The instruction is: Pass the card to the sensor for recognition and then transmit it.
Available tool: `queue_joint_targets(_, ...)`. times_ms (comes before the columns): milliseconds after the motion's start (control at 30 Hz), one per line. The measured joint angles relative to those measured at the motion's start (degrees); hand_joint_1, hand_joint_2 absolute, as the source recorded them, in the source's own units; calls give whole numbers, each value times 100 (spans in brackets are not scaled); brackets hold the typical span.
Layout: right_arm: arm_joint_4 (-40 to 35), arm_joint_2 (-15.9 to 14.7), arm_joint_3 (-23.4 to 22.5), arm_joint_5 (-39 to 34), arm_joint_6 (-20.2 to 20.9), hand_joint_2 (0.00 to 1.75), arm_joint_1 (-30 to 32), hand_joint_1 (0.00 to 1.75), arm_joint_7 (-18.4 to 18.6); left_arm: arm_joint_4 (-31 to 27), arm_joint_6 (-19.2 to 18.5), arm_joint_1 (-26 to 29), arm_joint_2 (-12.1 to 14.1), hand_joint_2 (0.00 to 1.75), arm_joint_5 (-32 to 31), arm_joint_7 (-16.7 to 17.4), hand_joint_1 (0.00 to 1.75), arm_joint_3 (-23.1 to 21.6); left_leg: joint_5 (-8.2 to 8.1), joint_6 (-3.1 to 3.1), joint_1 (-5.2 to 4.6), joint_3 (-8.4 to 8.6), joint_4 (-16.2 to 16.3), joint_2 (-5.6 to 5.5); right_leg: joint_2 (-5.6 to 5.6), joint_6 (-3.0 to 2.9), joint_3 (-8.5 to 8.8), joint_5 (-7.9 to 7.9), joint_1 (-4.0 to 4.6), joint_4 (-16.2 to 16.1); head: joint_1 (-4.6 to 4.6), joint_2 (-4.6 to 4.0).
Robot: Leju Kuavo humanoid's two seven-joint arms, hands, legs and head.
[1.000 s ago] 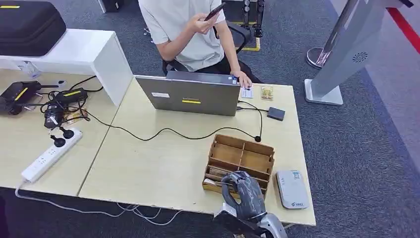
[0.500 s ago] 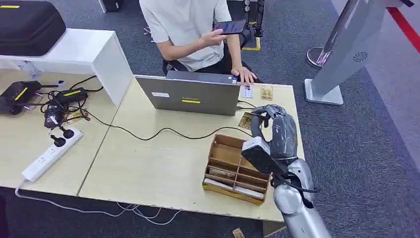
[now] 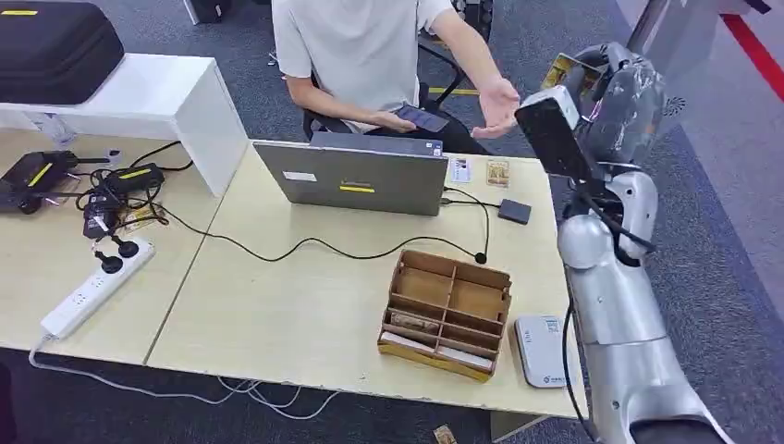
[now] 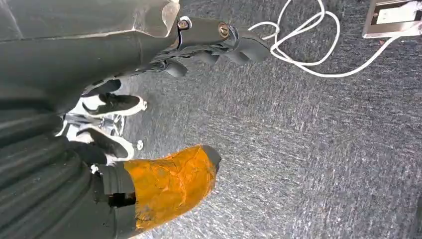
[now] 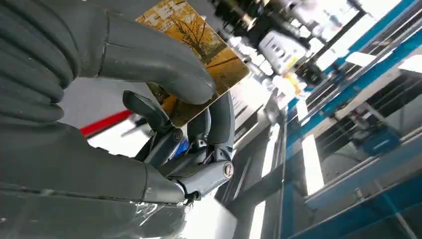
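My right hand (image 3: 624,92) is raised high beyond the table's far right corner and pinches a yellow card (image 3: 562,70) between thumb and fingers. Up close in the right wrist view, the card (image 5: 199,45) has a golden tree print, with the thumb (image 5: 154,57) lying across it. A seated person's open hand (image 3: 496,106) is stretched out, palm up, just left of the card. The white card sensor (image 3: 543,351) lies on the table's near right corner. My left hand (image 4: 164,45) hangs over the grey carpet, fingers apart, holding nothing.
A wooden divided box (image 3: 447,313) with cards stands left of the sensor. A laptop (image 3: 356,176), a small black box (image 3: 515,211) on a cable and two loose cards (image 3: 479,172) lie at the far side. A grey kiosk stand (image 3: 638,102) rises behind my right arm.
My right arm has risen from the wooden box with the card, up and away toward the person. The person lowered the phone and stretched out an open hand.
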Motion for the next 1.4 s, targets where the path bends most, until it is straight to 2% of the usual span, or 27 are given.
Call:
queue_joint_targets(200, 1178, 0, -159, 279, -109, 175, -635, 175, 308, 0, -41, -18, 20, 175, -50, 0, 0, -63, 4, -5, 1, -1, 0, -3, -1, 0, 0, -1, 1, 0, 0, 0)
queue_joint_targets(467, 1815, 4, -214, 301, -153, 175, -816, 175, 345, 0, -111, -45, 28, 175, -50, -2, 0, -100, 5, -5, 1, -19, 0, -13, -9, 0, -14, -1, 1, 0, 2, 0)
queue_joint_targets(500, 1859, 7, -214, 301, -153, 175, -817, 0, 345, 0, -114, -45, 28, 175, -50, -2, 0, -103, 7, -3, 1, -23, 1, -20, -15, 0, -17, -1, 1, 1, 0, 0)
queue_joint_targets(667, 1988, 28, -218, 338, -161, 175, -841, 0, 321, 0, -221, -46, 28, 175, -59, 0, 0, -105, 8, -7, 2, -35, 1, -30, -22, 0, -25, -4, 2, 3, 0, 0)
queue_joint_targets(833, 2095, 20, -365, 347, -203, 175, -845, 0, 290, 0, -159, -54, 31, 175, -61, 81, 0, -122, 5, -7, 1, -35, 1, -26, -20, 3, -28, -7, 1, -1, 2, 0)
queue_joint_targets(1133, 2193, -188, -796, 21, -177, 175, -831, 0, 135, 0, -111, -48, 46, 175, -61, 136, 0, -122, 10, -8, 0, -32, 5, -20, -14, 3, -27, 3, 1, -2, 0, 0)
queue_joint_targets(1300, 2167, -551, -1209, -506, -81, 175, -738, 0, 28, 0, -46, -44, 44, 175, -59, 208, 0, -122, 11, -8, -1, -35, 9, -40, -34, 4, -25, 2, 2, -5, 0, 0)
queue_joint_targets(1400, 2128, -1041, -1686, -1070, 124, 175, -619, 0, -198, 0, 11, 3, 42, 175, -31, 245, 0, -122, 11, -3, -1, -41, 12, -60, -51, 8, -23, -1, 1, -7, 0, 0)
